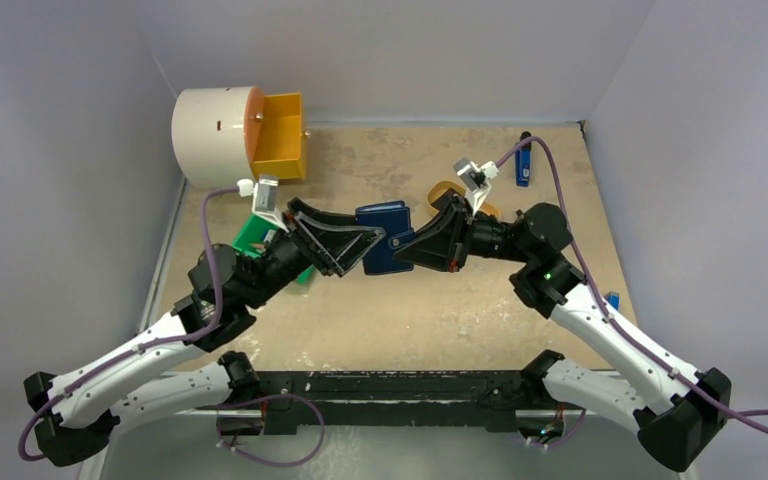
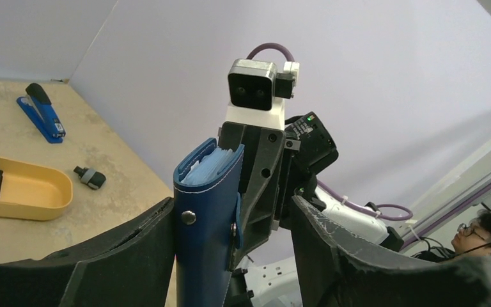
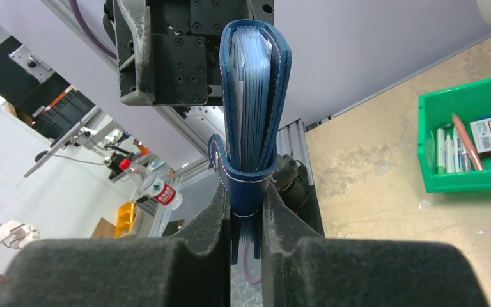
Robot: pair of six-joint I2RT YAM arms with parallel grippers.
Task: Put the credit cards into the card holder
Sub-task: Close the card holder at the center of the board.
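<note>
- Left gripper [image 2: 230,214]: jaws spread either side of the card holder [image 2: 203,217], not clamping it.
- Holder: up off the table at centre, between both arms, reaching from the right fingers toward the left, card edges visible inside.
- Right gripper [image 3: 245,201]: pinching the holder's near edge. This arm carries it.

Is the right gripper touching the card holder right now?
Touching. In the right wrist view the right gripper pinches the card holder by its end, both fingers pressed on it.

The left tool [image 2: 231,208] leaves a gap beside the card holder [image 2: 204,217].
</note>
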